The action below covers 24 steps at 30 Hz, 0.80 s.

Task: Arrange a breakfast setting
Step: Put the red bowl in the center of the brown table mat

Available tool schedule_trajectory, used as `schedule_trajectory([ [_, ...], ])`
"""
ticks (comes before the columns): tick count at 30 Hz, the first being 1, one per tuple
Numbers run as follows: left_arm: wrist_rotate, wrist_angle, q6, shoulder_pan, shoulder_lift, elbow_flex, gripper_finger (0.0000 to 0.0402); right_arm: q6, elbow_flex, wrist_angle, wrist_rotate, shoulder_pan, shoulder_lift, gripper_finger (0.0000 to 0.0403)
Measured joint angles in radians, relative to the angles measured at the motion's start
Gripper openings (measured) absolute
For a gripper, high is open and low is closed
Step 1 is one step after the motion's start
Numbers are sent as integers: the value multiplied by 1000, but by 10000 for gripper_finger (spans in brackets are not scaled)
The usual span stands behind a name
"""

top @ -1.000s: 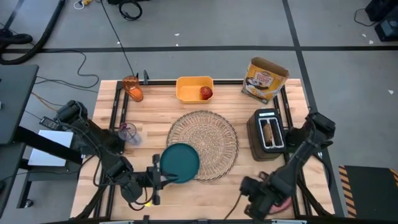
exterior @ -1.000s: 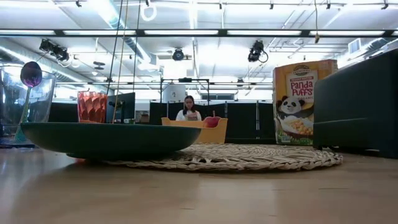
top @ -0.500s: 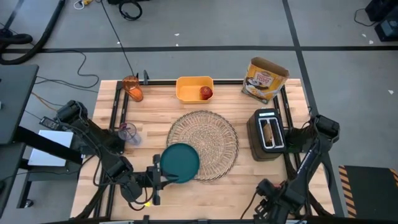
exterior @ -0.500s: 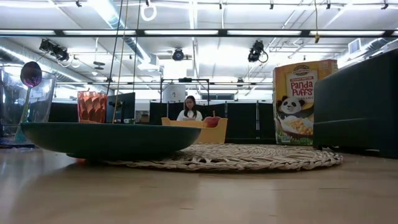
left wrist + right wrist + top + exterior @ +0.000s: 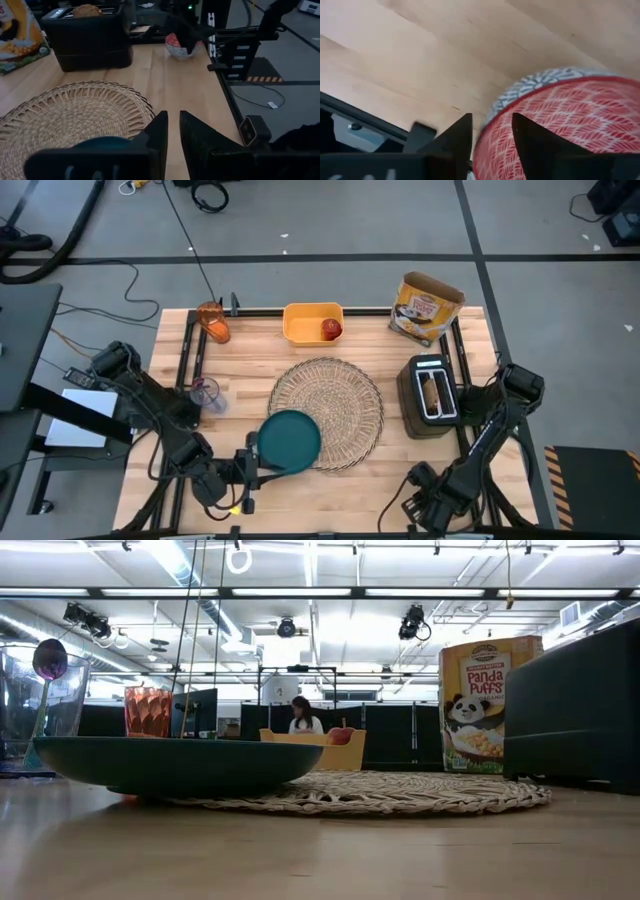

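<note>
Long ceiling lights [image 5: 300, 592] are glowing over an open workroom where a person [image 5: 301, 715] is sitting in front of dark partitions, and cables [image 5: 60, 235] are trailing across the grey floor [image 5: 330, 240].

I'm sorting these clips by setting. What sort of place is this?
Probably a robotics lab or open workshop, not a home: the wooden table stands on a taped concrete floor with loose cables, and the low view shows ceiling strip lights and dark partitions.

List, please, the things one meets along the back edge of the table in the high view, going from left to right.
Orange translucent cup → yellow tub, with the red apple inside at its right end → cereal box.
</note>
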Motion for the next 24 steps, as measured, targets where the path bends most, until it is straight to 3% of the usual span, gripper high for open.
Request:
schedule_trajectory([
  [10,0,-3,8,-17,0,0,55,13,-1,-15,2,-2,-4,22],
  [17,0,-3,24,-24,0,0,55,-50,67,-63,0,-28,2,27],
  [24,0,-8,111,-91,-1,0,55,-399,240,-93,162,-126,2,22],
])
